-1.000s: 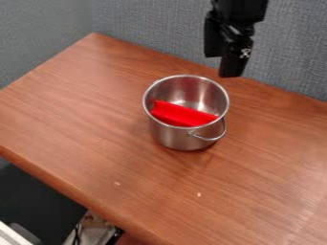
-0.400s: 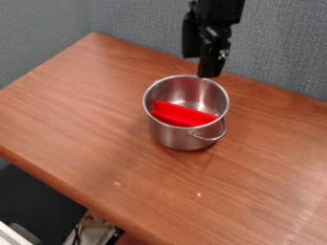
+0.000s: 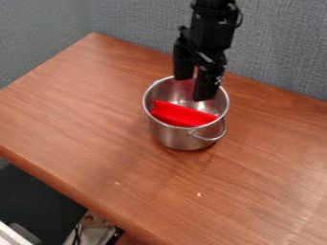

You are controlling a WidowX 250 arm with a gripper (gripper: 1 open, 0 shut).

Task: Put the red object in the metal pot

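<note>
Lying inside the shiny round steel pot, the bright red elongated plastic block sits below the black gripper, jaws spread open and empty.

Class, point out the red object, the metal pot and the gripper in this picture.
red object [image 3: 181, 115], camera view, middle of its visible red face inside the pot.
metal pot [image 3: 179, 137], camera view, front outer wall.
gripper [image 3: 194, 80], camera view, between its open fingertips.

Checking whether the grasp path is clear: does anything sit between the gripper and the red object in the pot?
Nothing. In the camera view the open gripper hangs over the pot, with only air between it and the red object.
</note>
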